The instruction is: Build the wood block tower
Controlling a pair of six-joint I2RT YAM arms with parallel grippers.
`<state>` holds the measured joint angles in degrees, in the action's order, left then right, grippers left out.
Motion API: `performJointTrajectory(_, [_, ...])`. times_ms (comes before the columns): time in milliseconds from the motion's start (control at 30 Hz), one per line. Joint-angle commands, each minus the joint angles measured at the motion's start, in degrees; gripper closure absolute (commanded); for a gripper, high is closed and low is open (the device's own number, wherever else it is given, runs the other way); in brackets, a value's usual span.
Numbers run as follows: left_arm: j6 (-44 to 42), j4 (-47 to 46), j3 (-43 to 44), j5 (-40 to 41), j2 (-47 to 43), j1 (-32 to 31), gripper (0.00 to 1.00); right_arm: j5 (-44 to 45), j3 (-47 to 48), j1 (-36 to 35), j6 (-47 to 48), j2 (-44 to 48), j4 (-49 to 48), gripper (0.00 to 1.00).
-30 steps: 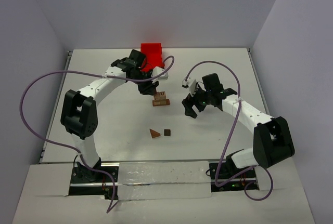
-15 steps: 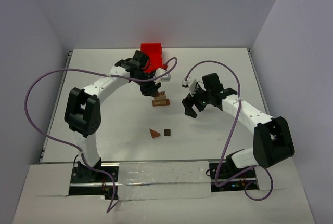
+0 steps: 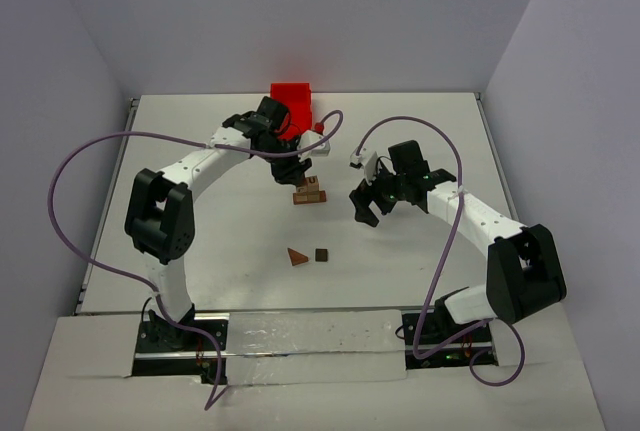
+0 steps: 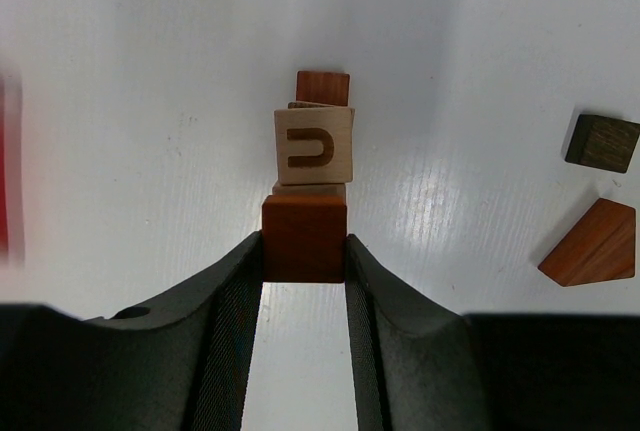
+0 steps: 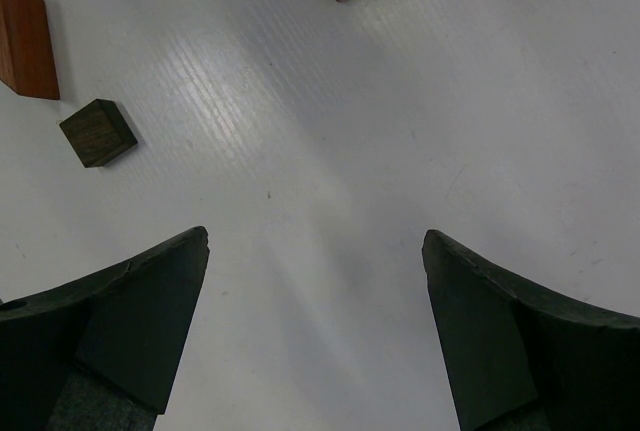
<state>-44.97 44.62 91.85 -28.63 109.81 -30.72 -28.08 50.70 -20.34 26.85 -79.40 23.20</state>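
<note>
**Stock on the table: block tower station, two arms**

1. Table (image 3: pixel 250 271): white, flat, carrying every item below.
2. Left arm (image 3: pixel 195 163): white with black joints, reaching toward the far middle of the table. A purple cable (image 3: pixel 60 181) is looping off its left side.
3. Right arm (image 3: pixel 480 219): same build, angling inward from the right.
4. Red bin (image 3: pixel 292 101): sitting at the far edge of the table, just behind the left arm's wrist.
5. Left gripper (image 4: pixel 304 243): fingers are clamping a reddish-brown cube (image 4: pixel 304 233) on two opposite faces, directly over the left end of the tower. Whether the cube is resting on the stack cannot be told.
6. Right gripper (image 5: pixel 315 241): jaws are standing wide apart, holding nothing, hovering over bare table just right of the tower.
7. Wood block tower (image 3: pixel 309 192): standing near the table's middle, between the two grippers. A tan block bearing a burnt-in "U" (image 4: pixel 314 145) is lying on top, over a thin tan piece and a reddish-brown base.
8. Wedge (image 3: pixel 296 257): reddish-brown, lying loose nearer the arm bases, apart from the tower.
9. Dark cube (image 3: pixel 322 254): dark brown, sitting just right of the wedge, not touching it.
</note>
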Motion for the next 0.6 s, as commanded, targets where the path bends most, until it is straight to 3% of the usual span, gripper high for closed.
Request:
performJointTrajectory(0, [0.44, -0.41, 2.37, -0.46, 0.73, -0.42, 0.56, -0.25, 2.56, 0.30, -0.25, -0.06, -1.23, 0.06])
performJointTrajectory(400, [0.59, -0.73, 2.19, -0.28, 1.14, -0.48, 0.51, -0.28, 2.74, 0.30, -0.31, -0.23, -1.14, 0.06])
performJointTrajectory(567, [0.87, -0.76, 2.45, -0.50, 0.97, -0.42, 0.54, -0.40, 2.63, 0.32, -0.22, -0.21, -1.14, 0.06])
